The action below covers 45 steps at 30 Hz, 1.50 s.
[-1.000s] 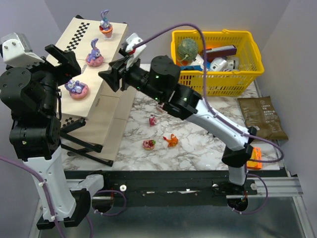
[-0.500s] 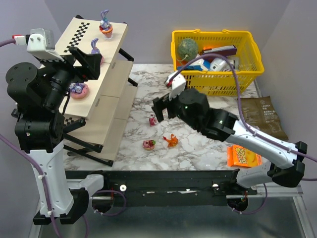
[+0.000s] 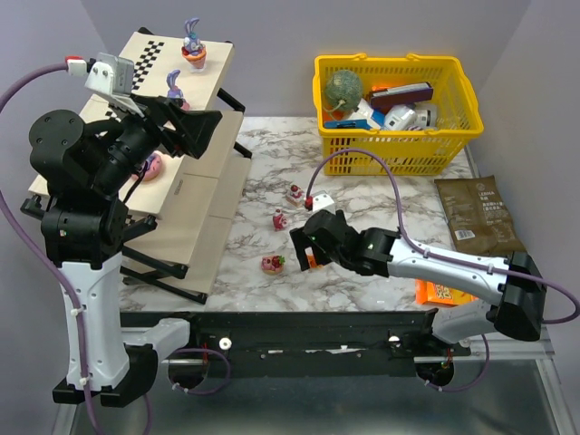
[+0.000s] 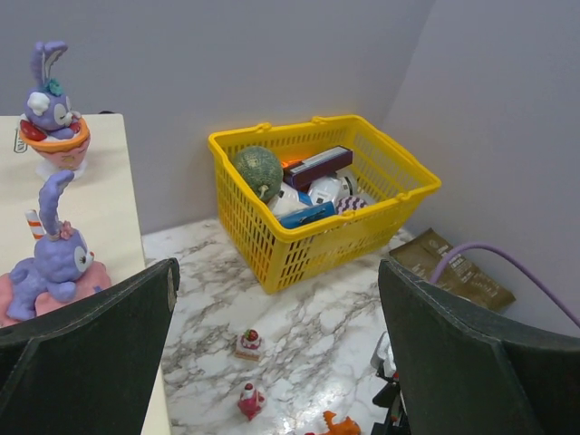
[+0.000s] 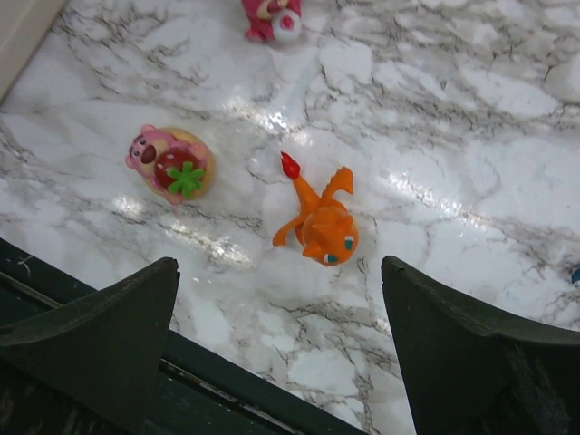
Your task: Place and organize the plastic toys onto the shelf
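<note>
Right wrist view: right hand (image 5: 279, 272) wide open, empty, hovering over orange dragon toy (image 5: 319, 228); one finger on each side, no contact.
Left hand: left hand (image 4: 278, 272) also fully open, nothing held, raised beside the shelf (image 3: 195, 199), facing out over the surface (image 5: 471, 136).
Toys on surface: dragon toy; pink bear doughnut toy (image 5: 172, 163) just beside it; small pink-red toy (image 5: 272, 16) further off; one more tiny toy (image 3: 294, 192) nearer the basket.
Toys on shelf: top rabbit (image 3: 191, 43), middle rabbit (image 3: 173, 91), lower rabbit (image 3: 149, 166) partly hidden by left arm.
Handling: probably light, hard, glossy plastic; slippery, prone to skid or tip under a pinch; thin tail and limbs likely weak points.
Grip spot: across the dragon's body, low and centred; not the flame tip or tail.
Pose of dragon: upright or lying, cannot tell.
In the way: bear doughnut toy close to one finger's closing path; near edge of surface just below.
Route: left arm crowds the shelf front, likely tight for a drop.
Around: yellow basket (image 3: 399, 152) with ball and boxes, brown packet (image 3: 478, 213), orange packet (image 3: 433, 292) under right arm; all apart from the dragon.
</note>
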### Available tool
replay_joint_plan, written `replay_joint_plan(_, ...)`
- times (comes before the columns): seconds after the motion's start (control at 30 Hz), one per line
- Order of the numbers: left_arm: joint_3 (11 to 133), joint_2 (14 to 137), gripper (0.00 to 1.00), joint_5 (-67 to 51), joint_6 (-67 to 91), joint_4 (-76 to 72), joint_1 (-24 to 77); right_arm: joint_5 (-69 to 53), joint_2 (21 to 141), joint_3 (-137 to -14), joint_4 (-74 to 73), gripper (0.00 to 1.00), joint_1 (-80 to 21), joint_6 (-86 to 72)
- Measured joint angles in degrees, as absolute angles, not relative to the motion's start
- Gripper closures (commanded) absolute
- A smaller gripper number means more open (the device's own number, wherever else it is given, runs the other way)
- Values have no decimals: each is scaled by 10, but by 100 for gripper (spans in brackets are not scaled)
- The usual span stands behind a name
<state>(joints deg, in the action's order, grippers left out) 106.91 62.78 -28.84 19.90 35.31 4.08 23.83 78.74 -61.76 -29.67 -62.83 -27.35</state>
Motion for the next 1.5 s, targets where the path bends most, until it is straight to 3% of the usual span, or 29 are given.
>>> replay_joint_plan(0.3,1059,619,1,-291,199,343,43,193,786,-525,-295,12,-571,-340)
replay_joint_plan(1.0,1056,619,1,-290,197,343,45,171,874,-523,-232,33,-553,-346)
replay_joint_plan(1.3,1056,622,1,-289,194,343,46,165,909,-538,-226,51,-550,-340)
replay_joint_plan(1.5,1056,623,1,-285,192,343,46,162,913,-547,-225,73,-550,-333)
